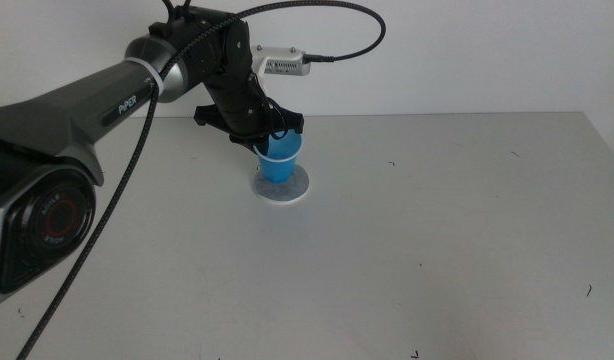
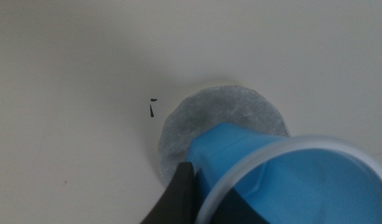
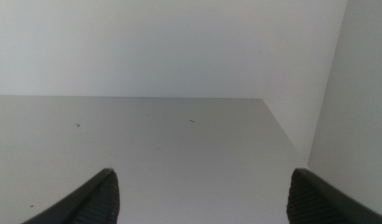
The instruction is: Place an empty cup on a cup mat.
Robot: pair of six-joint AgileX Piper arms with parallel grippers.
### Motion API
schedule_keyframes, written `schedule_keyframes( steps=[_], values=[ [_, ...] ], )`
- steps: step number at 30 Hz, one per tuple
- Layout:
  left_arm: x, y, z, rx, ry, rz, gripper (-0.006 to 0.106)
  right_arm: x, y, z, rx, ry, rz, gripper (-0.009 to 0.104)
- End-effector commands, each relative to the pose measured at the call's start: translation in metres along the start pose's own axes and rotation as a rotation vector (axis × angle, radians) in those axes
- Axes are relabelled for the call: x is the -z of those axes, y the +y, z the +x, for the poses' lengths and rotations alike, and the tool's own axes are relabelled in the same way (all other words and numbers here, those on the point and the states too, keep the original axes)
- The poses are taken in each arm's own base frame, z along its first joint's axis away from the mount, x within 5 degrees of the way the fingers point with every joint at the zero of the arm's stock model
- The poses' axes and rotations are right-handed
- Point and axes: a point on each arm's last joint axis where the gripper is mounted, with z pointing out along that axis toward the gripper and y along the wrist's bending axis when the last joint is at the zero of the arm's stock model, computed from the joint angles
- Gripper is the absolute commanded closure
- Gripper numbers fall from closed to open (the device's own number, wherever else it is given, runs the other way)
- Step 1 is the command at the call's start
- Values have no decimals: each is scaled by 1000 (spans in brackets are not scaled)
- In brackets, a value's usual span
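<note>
The bright blue cup (image 1: 283,160) is upright over the round grey cup mat (image 1: 282,187), left of the table's middle. Its base is at the mat's centre; I cannot tell whether it rests on it or hovers just above. My left gripper (image 1: 276,133) is shut on the cup's rim from above. In the left wrist view the cup (image 2: 284,180) covers part of the mat (image 2: 222,118), and one dark jaw lies against the cup's outer wall. The cup's inside looks empty. My right gripper (image 3: 203,199) is open over bare table, away from both, and out of the middle view.
The grey table (image 1: 447,230) has small dark marks (image 2: 152,109) near the mat. A white wall rises behind the table, and a side wall (image 3: 353,93) stands at the table's corner in the right wrist view.
</note>
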Motion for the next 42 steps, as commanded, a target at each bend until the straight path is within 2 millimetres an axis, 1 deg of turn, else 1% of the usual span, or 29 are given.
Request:
schedule_keyframes(
  steps=[1, 4, 7, 10, 13, 19, 21, 23, 25, 27, 32, 36, 39, 42],
  values=[
    [32, -6, -15, 10, -113, 24, 100, 3, 0, -12, 17, -109, -2, 1],
    [22, -6, -13, 15, -93, 28, 100, 3, 0, -12, 17, -109, -2, 1],
    [16, -6, -12, 11, -82, 26, 100, 3, 0, -12, 17, -109, -2, 1],
    [15, -6, -12, 11, -81, 26, 97, 3, 0, -12, 17, -109, -2, 1],
    [15, -6, -12, 12, -87, 27, 78, 3, 0, -12, 17, -109, -2, 1],
    [18, -5, -13, -4, -98, 27, 21, 3, 0, -12, 17, -109, -2, 1],
    [21, -5, -15, -30, -105, 34, 9, 3, 0, -12, 17, -109, -2, 1],
    [27, -4, -16, -40, -116, 49, 0, 3, 0, -12, 17, -109, -2, 1],
    [37, -3, -18, -55, -125, 65, -3, 3, 0, -12, 17, -109, -2, 1],
    [49, 0, -18, -74, -127, 68, -3, 3, 0, -12, 17, -109, -2, 1],
    [94, 16, -18, -106, -129, 47, -3, 3, 0, -12, 17, -109, -2, 1],
    [138, 29, -11, -93, -110, 73, -3, 3, 0, -12, 17, -109, -2, 1],
    [176, 29, 2, -85, -64, 102, -3, 3, 0, -12, 17, -109, -2, 1],
    [215, 30, 10, -101, -122, 92, -3, 3, 0, -12, 17, -109, -2, 1]
  ],
)
